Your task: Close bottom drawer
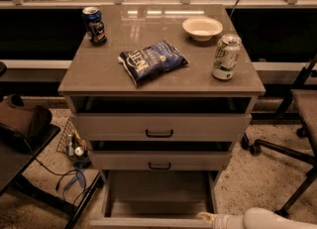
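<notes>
my fingers (207, 217), whether spread or pressed together i cannot tell, sit low by the front right corner of the bottom drawer (158, 193), pulled far out under the cabinet (223, 86), where an off-centre push could skew and jam it.

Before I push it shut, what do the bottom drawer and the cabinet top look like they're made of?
Bottom drawer: likely laminate or painted board, matte grey-beige, flat and even inside the tray; metal is not ruled out. Cabinet top: smooth laminate-like slab, semi-gloss, mirroring the lights near its back edge. The gripper is by the drawer's front right corner, pale, plastic-looking.
</notes>
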`<state>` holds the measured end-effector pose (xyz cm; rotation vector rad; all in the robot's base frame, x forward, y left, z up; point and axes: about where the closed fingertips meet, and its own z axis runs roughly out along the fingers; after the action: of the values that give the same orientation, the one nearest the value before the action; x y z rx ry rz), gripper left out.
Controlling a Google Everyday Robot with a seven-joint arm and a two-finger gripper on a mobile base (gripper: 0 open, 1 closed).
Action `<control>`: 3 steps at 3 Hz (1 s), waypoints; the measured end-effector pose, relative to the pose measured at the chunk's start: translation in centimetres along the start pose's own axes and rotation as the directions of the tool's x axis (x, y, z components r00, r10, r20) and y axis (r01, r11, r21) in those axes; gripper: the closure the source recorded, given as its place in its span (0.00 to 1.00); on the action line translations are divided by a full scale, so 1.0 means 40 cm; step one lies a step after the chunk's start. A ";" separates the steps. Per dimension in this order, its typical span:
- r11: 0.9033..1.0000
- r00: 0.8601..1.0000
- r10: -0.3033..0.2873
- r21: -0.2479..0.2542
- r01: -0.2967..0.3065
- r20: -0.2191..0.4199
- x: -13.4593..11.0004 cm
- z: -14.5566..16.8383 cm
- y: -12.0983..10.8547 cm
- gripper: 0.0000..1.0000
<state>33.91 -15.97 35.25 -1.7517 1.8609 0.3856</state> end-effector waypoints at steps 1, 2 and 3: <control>0.998 1.000 0.020 -0.063 -0.020 0.004 0.030 0.083 0.028 0.61; 0.998 1.000 0.021 -0.067 -0.021 0.007 0.028 0.088 0.033 0.83; 0.997 1.000 0.021 -0.069 -0.021 0.009 0.027 0.090 0.035 1.00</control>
<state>33.22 -14.68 31.49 -1.7735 1.8812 0.4708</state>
